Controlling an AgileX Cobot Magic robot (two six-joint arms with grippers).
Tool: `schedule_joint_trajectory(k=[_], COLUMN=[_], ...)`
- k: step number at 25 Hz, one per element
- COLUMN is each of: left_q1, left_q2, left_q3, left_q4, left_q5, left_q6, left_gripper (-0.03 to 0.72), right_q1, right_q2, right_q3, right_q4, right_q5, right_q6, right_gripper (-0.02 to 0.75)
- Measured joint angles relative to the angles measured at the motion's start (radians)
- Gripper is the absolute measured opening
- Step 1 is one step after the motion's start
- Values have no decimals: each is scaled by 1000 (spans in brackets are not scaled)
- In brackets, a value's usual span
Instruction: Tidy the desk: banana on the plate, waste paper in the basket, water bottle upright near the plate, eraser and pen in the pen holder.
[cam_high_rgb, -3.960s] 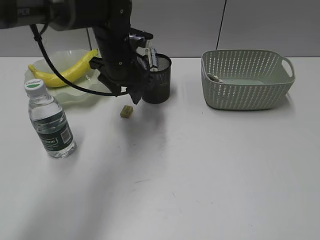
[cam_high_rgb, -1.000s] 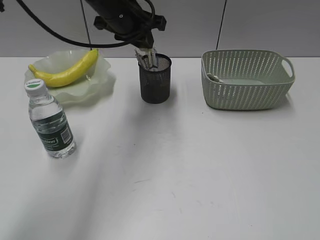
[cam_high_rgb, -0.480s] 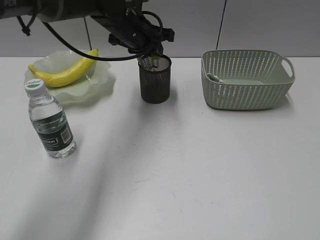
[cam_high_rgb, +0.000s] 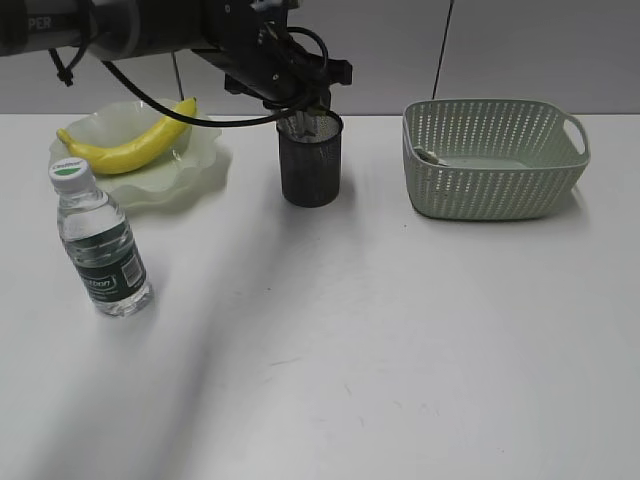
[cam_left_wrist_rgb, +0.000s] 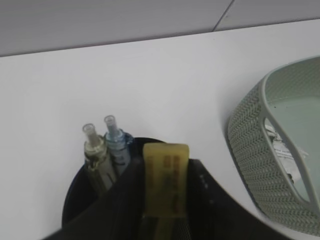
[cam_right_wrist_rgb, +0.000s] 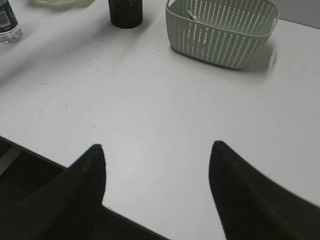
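Observation:
My left gripper (cam_high_rgb: 306, 112) (cam_left_wrist_rgb: 165, 200) is shut on the yellow eraser (cam_left_wrist_rgb: 165, 175) and holds it right over the black mesh pen holder (cam_high_rgb: 311, 158) (cam_left_wrist_rgb: 75, 200). Two pens (cam_left_wrist_rgb: 105, 150) stand inside the holder. The banana (cam_high_rgb: 135, 141) lies on the ruffled green plate (cam_high_rgb: 200, 170). The water bottle (cam_high_rgb: 100, 245) stands upright in front of the plate. The green basket (cam_high_rgb: 490, 160) (cam_left_wrist_rgb: 260, 165) (cam_right_wrist_rgb: 220, 30) holds the waste paper (cam_high_rgb: 432, 156) (cam_left_wrist_rgb: 282, 152). My right gripper (cam_right_wrist_rgb: 156, 150) is open and empty above the desk's near edge (cam_right_wrist_rgb: 150, 100).
The basket stands to the right of the pen holder with a gap between them. A grey wall runs behind the desk. The desk's front edge shows low in the right wrist view (cam_right_wrist_rgb: 45, 155).
The eraser lay on the desk by the holder four seconds ago. My left gripper has since lifted it, and brought it to the holder's mouth.

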Motion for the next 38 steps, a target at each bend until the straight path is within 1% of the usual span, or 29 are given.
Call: schedule_joint_trajectory(k=[7,15,20,25,33,38], left_q1=[0,0,0,0,0,0], left_q2=[0,-30,-134,-272,-507,-618], left_q3=[0,1,1,1,1,1], left_q4=[3,43,50,131,285,337], left_q5=[-2,1,48,188,522,719], left_q6=[0,-1,-1,-1,-1,-1], left_gripper=[291,304,304,304,304,303], right_q1=[0,0,0,0,0,0], right_q2=[0,0,0,0,0,0], right_q3=[0,0,0,0,0,0], right_q4=[0,0,0,0,0,0], right_q5=[0,0,0,0,0,0], right_q6=[0,0,0,0,0,0], right_gripper=[512,511,511,511,511,511])
